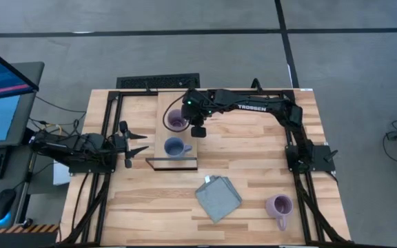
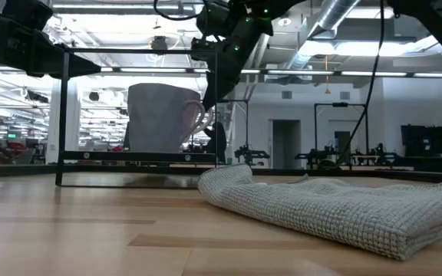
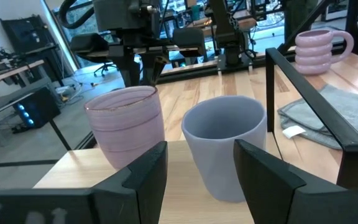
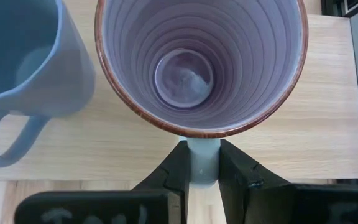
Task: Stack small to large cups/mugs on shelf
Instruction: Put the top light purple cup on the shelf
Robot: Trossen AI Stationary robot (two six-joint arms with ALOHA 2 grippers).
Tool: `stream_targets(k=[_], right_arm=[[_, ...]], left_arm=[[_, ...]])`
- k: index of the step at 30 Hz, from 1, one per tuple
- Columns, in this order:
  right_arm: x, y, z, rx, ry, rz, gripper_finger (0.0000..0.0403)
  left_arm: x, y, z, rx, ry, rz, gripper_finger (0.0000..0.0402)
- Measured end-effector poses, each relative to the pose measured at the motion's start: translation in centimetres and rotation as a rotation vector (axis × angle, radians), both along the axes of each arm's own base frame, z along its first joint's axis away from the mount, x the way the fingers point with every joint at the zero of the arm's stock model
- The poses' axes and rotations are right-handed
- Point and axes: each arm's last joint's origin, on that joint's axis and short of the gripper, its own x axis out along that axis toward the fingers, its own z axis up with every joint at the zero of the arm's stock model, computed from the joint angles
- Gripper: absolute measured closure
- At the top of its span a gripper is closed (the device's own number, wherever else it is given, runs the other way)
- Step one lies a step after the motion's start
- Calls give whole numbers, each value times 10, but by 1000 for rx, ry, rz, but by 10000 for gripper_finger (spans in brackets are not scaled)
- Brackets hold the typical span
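Observation:
A smooth lilac mug (image 1: 176,120) and a dusty blue mug (image 1: 176,147) stand side by side on the light-wood shelf (image 1: 167,100), bases on the board. A second, ribbed lilac mug (image 1: 279,205) stands on the tabletop near its right front corner. My right gripper (image 1: 198,130) hangs over the shelf beside the smooth lilac mug (image 4: 201,62) and is shut on it. My left gripper (image 1: 140,145) waits open off the shelf's left side, level with the blue mug (image 3: 225,146) and apart from it. My right gripper (image 4: 202,155) pinches the smooth lilac mug's handle (image 4: 202,144) between its two fingers, where the handle leaves the mug's wall. The fingers come from above, pointing down. The mug stays upright, and in the left wrist view its base (image 3: 129,165) seems to rest on the shelf.
A folded grey-blue cloth (image 1: 218,198) lies on the table in front of the shelf, left of the ribbed mug. A dark metal frame (image 2: 61,115) edges the shelf, with a post (image 3: 303,106) at its front corner. Bare tabletop lies to the shelf's right.

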Motion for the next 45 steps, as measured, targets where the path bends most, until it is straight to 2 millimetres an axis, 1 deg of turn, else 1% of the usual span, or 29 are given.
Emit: stream_targets(k=[17, 28, 39, 45], right_arm=[[2, 1, 1, -8, -21, 8, 331], [2, 2, 1, 4, -21, -10, 331], [4, 11, 1, 2, -20, 11, 331], [5, 13, 1, 9, -21, 5, 331]], left_arm=[[0, 0, 0, 0, 1, 1, 225], [-1, 0, -4, 7, 38, 1, 225], [0, 0, -4, -97, 15, 15, 225], [-1, 0, -4, -92, 17, 14, 225]])
